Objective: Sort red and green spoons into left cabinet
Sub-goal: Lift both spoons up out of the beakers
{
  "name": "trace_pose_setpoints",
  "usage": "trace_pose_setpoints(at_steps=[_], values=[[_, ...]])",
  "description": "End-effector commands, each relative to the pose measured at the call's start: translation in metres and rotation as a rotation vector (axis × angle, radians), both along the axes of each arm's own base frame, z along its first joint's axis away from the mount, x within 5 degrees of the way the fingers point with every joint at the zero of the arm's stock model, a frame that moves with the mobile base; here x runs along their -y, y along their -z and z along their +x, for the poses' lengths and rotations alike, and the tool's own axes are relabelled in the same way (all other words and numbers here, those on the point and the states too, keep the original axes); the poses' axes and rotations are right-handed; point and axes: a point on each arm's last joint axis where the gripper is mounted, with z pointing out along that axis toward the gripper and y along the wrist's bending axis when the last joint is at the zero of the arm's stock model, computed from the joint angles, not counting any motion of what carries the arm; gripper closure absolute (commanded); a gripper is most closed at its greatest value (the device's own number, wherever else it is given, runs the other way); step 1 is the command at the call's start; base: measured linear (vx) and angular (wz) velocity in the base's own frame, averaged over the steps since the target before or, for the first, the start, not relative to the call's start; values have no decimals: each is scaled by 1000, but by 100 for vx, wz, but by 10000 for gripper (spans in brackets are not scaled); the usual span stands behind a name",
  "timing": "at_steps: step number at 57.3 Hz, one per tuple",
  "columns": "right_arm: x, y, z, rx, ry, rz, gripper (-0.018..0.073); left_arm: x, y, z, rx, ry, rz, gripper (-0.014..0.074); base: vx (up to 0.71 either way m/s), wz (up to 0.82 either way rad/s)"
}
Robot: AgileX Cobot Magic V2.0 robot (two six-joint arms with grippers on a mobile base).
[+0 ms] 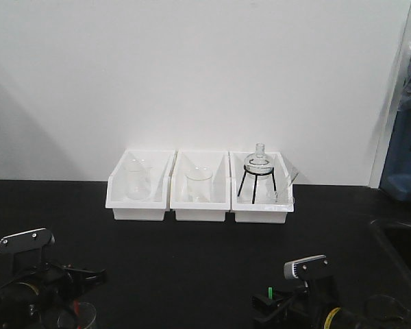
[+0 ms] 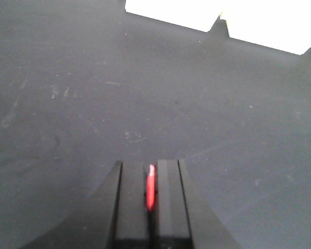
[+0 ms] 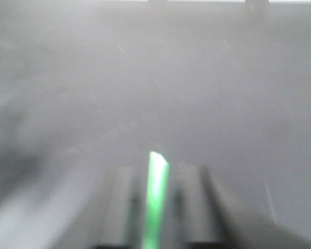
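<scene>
Red plastic is showing nearest to me: the red spoon is sitting between the two dark fingers of my left claw, which is clenching it, its tip poking forward over the black table. My right claw is gripping the green spoon the same way, though that view is blurring badly. Both claws are hanging low over the table's near edge, well apart from each other. Farther back, three white bins are standing side by side, touching, against the white wall. The left and middle bins are each holding a clear beaker, and the right one is holding a glass flask resting on a black tripod.
</scene>
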Motion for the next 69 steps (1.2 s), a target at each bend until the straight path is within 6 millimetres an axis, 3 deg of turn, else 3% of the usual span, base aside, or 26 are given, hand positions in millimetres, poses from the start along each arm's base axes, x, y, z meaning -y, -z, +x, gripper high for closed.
trace_pose_setpoints(at_steps=[1, 13, 23, 29, 41, 49, 61, 69], values=[[-5, -31, 6, 149, -25, 92, 449, 0, -30, 6, 147, -7, -17, 603, 0, 0], [-4, -31, 6, 150, -22, 94, 571, 0, -30, 6, 147, -6, -16, 603, 0, 0], [-3, -45, 4, 181, -20, 96, 569, 0, -35, 5, 160, 0, -10, 603, 0, 0], [-1, -58, 1, 201, -8, 80, 568, -1, -49, 1, 207, 24, 33, 603, 0, 0], [7, -99, -11, 254, 34, 25, 568, -4, -91, -15, 319, 73, 119, 603, 0, 0], [11, -137, -27, 317, 62, 107, 568, -9, -130, -34, 428, 65, 99, 603, 0, 0], [23, -186, -58, 416, 97, 78, 566, -20, -192, -83, 587, 67, 69, 603, 0, 0], [31, -203, -87, 433, 128, -6, 565, -26, -216, -119, 599, 100, 83, 603, 0, 0]])
